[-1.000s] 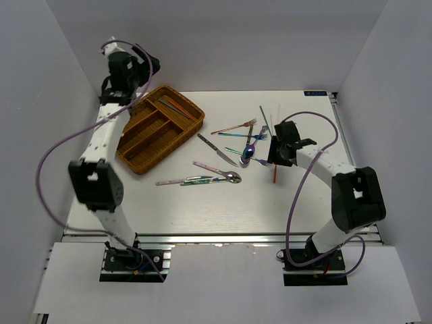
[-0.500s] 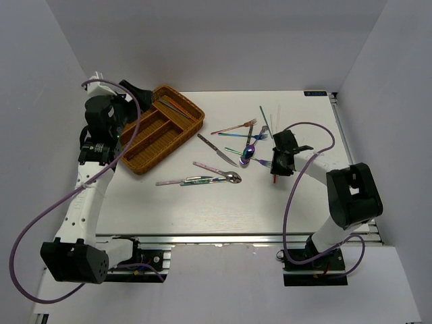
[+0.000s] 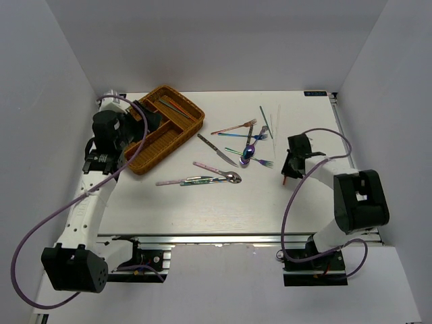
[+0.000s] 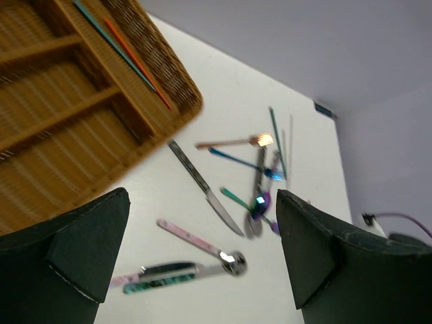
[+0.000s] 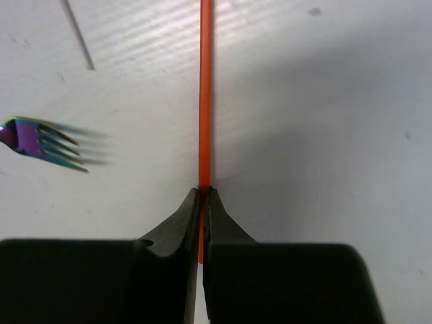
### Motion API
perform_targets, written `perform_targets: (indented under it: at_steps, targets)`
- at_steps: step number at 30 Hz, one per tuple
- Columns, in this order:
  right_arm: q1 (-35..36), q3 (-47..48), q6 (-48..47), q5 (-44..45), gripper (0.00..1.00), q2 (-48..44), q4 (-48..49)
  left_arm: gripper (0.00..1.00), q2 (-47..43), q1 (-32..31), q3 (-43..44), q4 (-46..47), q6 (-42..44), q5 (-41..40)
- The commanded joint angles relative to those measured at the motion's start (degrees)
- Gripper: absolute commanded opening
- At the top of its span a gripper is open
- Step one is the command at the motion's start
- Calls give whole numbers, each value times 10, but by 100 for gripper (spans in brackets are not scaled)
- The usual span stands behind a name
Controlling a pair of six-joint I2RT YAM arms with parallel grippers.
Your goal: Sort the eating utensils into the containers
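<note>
two arms share the top view. the left claw [image 3: 147,120] hangs over the near-left end of the wicker tray [image 3: 194,123]; its opening cannot be judged from up here. most utensils lie loose on the worktop [image 3: 202,209] to the right of the tray: a knife [image 3: 217,150] closest to it, a rose-gold fork [image 3: 234,126] behind that, and a pink-handled spoon [image 3: 214,170] nearer the arm bases. the right claw [image 3: 290,165] sits low, well to the right of the tray, with a red-orange chopstick [image 3: 285,179] under it.

in the left wrist view the fingers [image 4: 81,250] stand wide apart with nothing between them. two thin chopsticks [image 4: 138,65] lie in the tray's long compartment by its far wall.

in the right wrist view the jaws are pinched tight on the red-orange chopstick, which runs straight ahead along the worktop. an iridescent fork [image 5: 40,143] lies just beside it, on the tray's side, not touching.
</note>
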Motion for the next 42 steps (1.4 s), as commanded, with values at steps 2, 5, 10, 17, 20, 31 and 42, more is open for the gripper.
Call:
perform_targets:
  at_steps: [2,5,10,17,20,31,42]
  targets:
    - [-6,-24,25,-22,0,-99,5,98,-12,-31,-64,113,-72,129]
    - [33,-25,21,-132,0,-179,46,98,10,-107,-105,214,-109,158]
    - [77,-46,120,-539,0,-190,293,98,64,-189,-148,392,-189,223]
    - [175,-11,167,-581,0,-180,362,98,89,-221,-132,384,-176,223]
    - [202,11,171,-568,0,-172,365,96,94,-221,-126,346,-154,202]
    - [226,37,154,-512,9,-134,336,0,125,-221,-97,300,-139,176]
    - [127,-71,131,-248,58,-231,170,0,322,-95,124,130,-128,-118]
